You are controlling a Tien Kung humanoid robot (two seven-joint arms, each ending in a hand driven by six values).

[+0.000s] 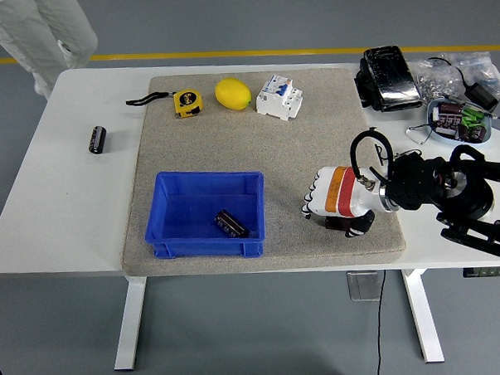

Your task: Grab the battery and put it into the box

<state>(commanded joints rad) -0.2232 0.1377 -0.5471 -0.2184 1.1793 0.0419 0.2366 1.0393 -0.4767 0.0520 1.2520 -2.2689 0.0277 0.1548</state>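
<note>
My right hand point(334, 202) is curled and holds nothing. At its nine o'clock sits the blue box point(205, 214) with a battery point(232, 224) inside.

My table: mat point(315, 151) in the middle, clutter at the right end.

The box point(205, 214) sits on the mat's near left part, with one battery point(232, 224) in it, toward its right front. My right hand point(332, 195) is over the mat to the box's right. Along the mat's far edge lie a tape measure point(187, 101), a lemon point(233, 93) and a breaker point(278, 97), left to right. A second battery point(97, 138) lies off the mat, on the table point(60, 204) to the left.
</note>
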